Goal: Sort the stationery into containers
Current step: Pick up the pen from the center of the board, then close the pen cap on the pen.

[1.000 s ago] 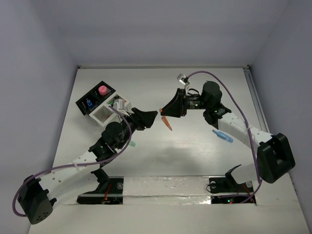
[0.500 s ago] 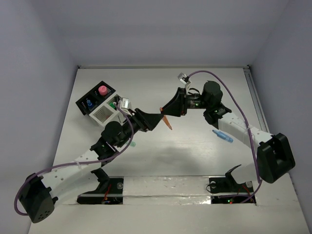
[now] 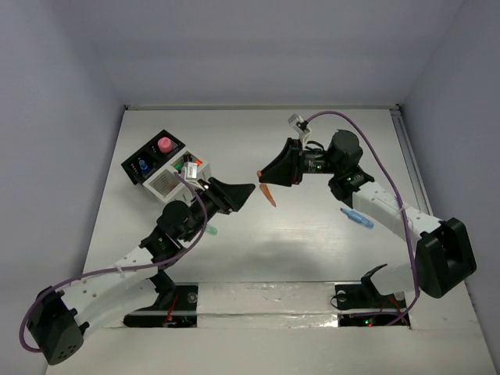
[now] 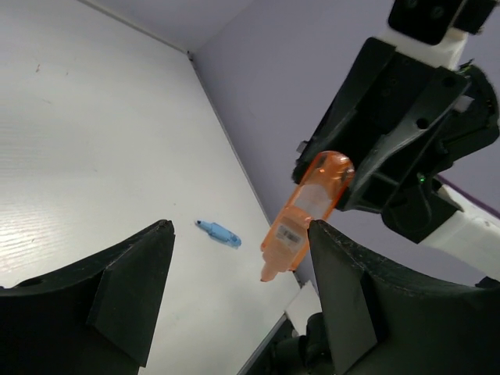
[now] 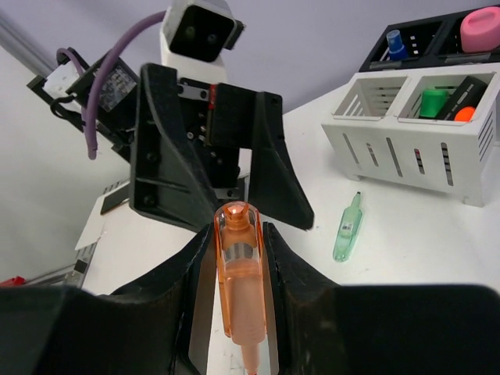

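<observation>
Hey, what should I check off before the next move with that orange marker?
1. Grip of right pincer on orange marker: ok, clamped between both fingers.
2. Opening of left pincer: ok, jaws spread wide.
3. Marker inside the left jaws: not ok, it hangs beyond their tips.
4. Room in white organiser: ok, one compartment looks empty.
5. Marker's cap firmly seated: cannot tell.

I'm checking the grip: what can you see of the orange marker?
The orange marker is short, translucent plastic: rounded cap, paler middle with a small label, tapered tip. It is clamped in the right gripper, tilted, clear of the table. The left gripper, open, faces it without touching.
</observation>
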Action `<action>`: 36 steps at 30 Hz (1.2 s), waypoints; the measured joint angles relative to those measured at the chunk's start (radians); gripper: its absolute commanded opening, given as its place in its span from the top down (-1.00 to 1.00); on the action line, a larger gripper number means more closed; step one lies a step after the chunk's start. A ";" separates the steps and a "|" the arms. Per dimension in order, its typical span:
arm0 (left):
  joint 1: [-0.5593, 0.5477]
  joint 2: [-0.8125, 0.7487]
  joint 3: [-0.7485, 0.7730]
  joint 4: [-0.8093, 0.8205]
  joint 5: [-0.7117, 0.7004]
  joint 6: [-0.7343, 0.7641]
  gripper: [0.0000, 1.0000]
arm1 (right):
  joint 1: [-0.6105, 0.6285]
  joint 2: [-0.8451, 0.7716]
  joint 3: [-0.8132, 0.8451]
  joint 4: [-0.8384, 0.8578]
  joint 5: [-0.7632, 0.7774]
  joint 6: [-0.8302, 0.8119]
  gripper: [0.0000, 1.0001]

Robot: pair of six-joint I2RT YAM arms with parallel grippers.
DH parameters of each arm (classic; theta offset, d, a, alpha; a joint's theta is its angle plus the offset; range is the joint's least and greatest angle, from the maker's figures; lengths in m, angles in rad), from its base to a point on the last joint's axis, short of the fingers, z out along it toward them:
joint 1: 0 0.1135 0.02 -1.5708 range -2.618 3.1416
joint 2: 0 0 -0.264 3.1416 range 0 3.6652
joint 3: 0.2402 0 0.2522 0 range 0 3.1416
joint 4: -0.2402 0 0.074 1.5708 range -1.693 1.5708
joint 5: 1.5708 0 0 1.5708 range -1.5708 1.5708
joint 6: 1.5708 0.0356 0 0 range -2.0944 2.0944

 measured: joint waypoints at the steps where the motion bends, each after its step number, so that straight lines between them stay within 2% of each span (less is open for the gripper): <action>1: 0.000 0.012 0.000 0.002 0.002 0.000 -0.32 | 0.000 0.000 0.000 0.003 0.000 0.004 1.00; 8: 0.000 0.074 0.002 0.005 0.015 0.006 -0.31 | 0.000 0.000 -0.007 0.018 -0.001 0.013 1.00; 36: 0.002 0.145 0.002 0.126 0.063 0.007 -0.30 | -0.007 0.001 -0.051 0.089 -0.031 0.056 1.00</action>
